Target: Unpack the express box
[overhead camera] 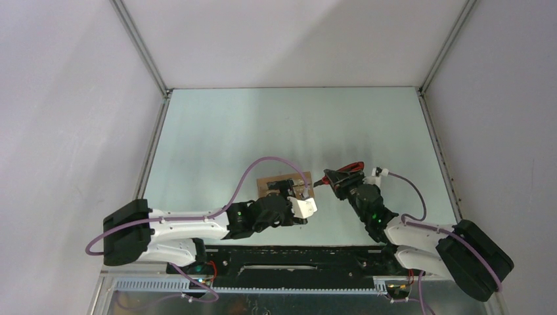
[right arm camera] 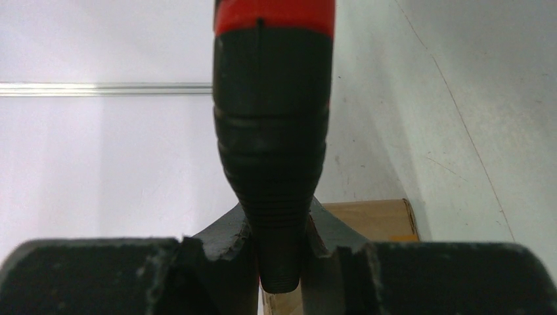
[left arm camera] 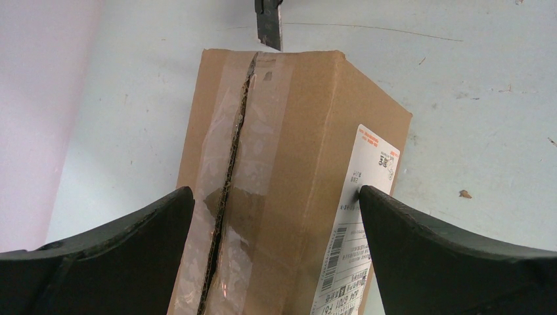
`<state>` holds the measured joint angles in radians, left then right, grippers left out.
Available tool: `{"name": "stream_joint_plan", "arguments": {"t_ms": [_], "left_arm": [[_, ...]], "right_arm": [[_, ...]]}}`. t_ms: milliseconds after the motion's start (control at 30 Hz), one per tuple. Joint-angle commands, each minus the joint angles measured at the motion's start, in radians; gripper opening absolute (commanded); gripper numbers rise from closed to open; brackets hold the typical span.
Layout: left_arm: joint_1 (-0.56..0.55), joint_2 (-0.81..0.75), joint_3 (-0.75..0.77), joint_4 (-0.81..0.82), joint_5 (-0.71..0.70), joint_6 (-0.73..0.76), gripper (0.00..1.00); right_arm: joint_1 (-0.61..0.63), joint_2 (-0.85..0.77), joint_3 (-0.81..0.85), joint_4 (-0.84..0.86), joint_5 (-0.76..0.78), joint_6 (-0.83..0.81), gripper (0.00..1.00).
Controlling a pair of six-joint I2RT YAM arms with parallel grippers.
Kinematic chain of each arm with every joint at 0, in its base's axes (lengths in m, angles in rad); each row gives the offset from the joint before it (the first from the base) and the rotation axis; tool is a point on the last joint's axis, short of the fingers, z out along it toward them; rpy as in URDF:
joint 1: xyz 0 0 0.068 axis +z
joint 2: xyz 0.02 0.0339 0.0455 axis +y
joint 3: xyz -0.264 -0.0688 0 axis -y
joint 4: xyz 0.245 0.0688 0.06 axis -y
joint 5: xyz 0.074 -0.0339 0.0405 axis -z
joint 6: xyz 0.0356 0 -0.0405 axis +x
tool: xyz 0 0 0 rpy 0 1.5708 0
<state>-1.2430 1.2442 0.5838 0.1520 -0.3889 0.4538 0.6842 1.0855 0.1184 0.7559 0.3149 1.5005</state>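
White walls (overhead camera: 66, 98) edged with aluminium rails (overhead camera: 141, 46) close in a pale green worktop (overhead camera: 263, 125) that carries scuffs and small marks. Near the middle of it, toward the near edge and between the two arms, lies the express box (left arm camera: 295, 164), a brown carton lying with its taped seam facing up. Clear tape (left arm camera: 269, 131) runs the length of the top, and a dark slit shows along the seam beneath it. A white shipping label (left arm camera: 358, 230) with barcodes sits on the side face at the right of the left wrist view.

From the near end, the left jaws stand spread wide, with one black finger (left arm camera: 131, 249) on each side of the carton. The fingertips sit right at its sides, but I cannot tell whether they press on the cardboard.

The right jaws are clenched on a red-and-black utility knife (right arm camera: 272, 131), gripping the ribbed black end of the handle between the fingers (right arm camera: 427, 275). The knife reaches toward the carton from the right. Its grey blade (left arm camera: 269, 26) points down at the far end of the taped seam, and the tip is just at the top edge of the box. Purple cables (overhead camera: 256, 167) loop over both arms.
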Motion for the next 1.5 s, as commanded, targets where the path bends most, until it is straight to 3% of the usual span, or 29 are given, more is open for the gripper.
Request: {"name": "stream_joint_plan", "arguments": {"t_ms": [0,200,500,967,1467], "left_arm": [[0.005,0.001,0.026,0.031,0.006,0.000,1.00],[0.005,0.005,0.025,0.034,0.007,0.001,1.00],[0.005,0.002,0.021,0.037,0.008,-0.003,1.00],[0.005,0.004,0.025,0.031,0.010,-0.007,1.00],[0.005,0.008,0.022,0.035,0.014,-0.012,1.00]], "right_arm": [[0.004,0.035,0.005,0.095,0.023,0.004,0.00],[0.016,0.051,0.005,0.112,0.024,0.007,0.00],[0.018,-0.075,0.001,-0.004,0.066,-0.007,0.00],[0.030,0.009,0.003,0.074,0.055,-0.014,0.00],[0.030,-0.033,0.001,0.044,0.062,-0.015,0.00]]}}
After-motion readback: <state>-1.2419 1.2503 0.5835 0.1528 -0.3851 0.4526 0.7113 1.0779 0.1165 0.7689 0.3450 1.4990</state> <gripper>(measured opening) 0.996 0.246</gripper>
